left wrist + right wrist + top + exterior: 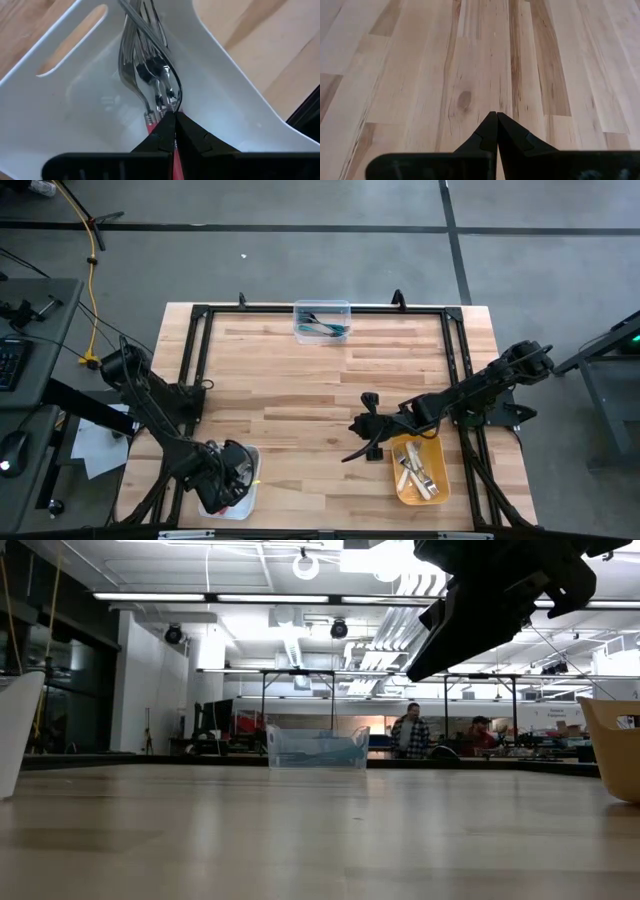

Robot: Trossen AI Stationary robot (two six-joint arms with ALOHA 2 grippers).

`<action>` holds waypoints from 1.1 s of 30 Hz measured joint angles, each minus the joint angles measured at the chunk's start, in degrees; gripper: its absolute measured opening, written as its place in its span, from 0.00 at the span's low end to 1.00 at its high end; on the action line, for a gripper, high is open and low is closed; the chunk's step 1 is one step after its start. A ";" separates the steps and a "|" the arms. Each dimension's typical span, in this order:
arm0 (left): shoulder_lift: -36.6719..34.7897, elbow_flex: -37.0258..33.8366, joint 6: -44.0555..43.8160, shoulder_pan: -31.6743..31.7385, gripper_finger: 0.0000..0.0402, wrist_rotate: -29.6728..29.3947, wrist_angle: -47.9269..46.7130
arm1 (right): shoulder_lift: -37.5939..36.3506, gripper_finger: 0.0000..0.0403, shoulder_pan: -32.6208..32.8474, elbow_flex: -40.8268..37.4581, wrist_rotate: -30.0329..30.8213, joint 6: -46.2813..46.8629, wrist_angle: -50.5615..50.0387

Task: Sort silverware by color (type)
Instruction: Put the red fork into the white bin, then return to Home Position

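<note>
Pink forks (159, 107) fill left wrist view; overhead, left gripper (228, 472) hides them — perhaps.

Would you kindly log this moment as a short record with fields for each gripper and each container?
left gripper: inside the white bin, tips together over pink-handled forks
right gripper: shut, empty, above bare table, beside the yellow bin
white bin: pink-handled forks only
yellow bin: cream-handled silverware
clear bin: teal-handled silverware, at the far edge
</note>
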 joint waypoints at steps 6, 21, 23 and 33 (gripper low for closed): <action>0.00 0.00 2.28 0.18 0.00 1.68 -0.21 | 0.00 0.00 0.00 0.00 -0.01 -0.11 -0.01; -0.06 0.04 7.31 0.85 0.19 6.42 -0.12 | 0.00 0.00 0.00 0.00 -0.01 -0.11 -0.21; -0.59 0.14 10.58 1.09 0.21 7.58 -0.07 | 0.00 0.00 0.02 0.00 0.01 -0.39 -0.47; -6.69 1.51 35.63 6.09 0.06 1.47 2.17 | 0.00 0.00 0.00 0.04 1.26 -3.01 -2.47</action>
